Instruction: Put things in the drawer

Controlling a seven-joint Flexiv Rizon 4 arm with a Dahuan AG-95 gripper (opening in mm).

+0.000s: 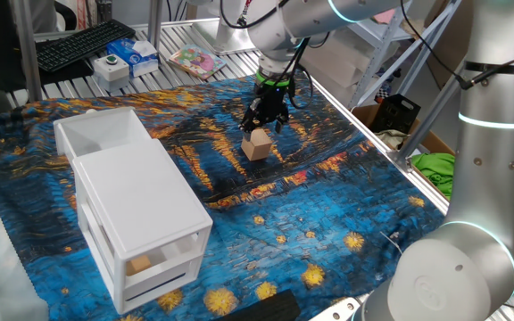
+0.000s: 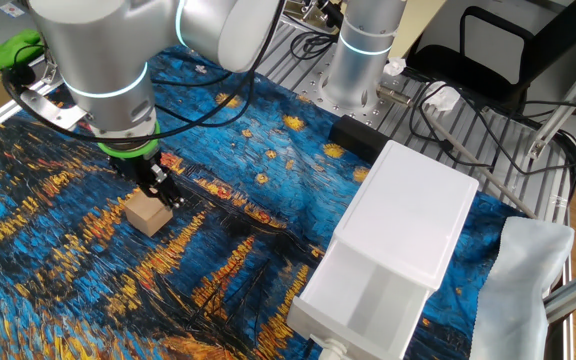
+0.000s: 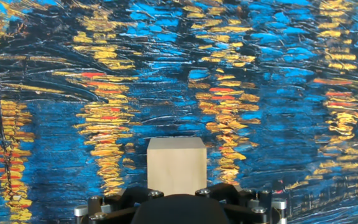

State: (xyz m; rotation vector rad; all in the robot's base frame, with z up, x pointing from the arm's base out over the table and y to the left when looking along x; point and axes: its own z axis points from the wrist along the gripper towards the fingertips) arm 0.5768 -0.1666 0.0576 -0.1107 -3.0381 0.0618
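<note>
Over starry blue cloth (image 1: pixel 328 214) the arm points down, gripper (image 1: pixel 266 122) just above cube (image 1: pixel 257 144), fingers' spread unclear

No lettering, label, brand mark, number or sign can be read in any of the three views. The small blue-and-white box (image 1: pixel 138 52) and the colourful booklet (image 1: pixel 194 61) at the far edge of the table in one fixed view carry print, but it is too small and blurred to make out. The white drawer cabinet (image 1: pixel 141 214) and the wooden block (image 1: pixel 257 144) show plain, unmarked faces.
</note>
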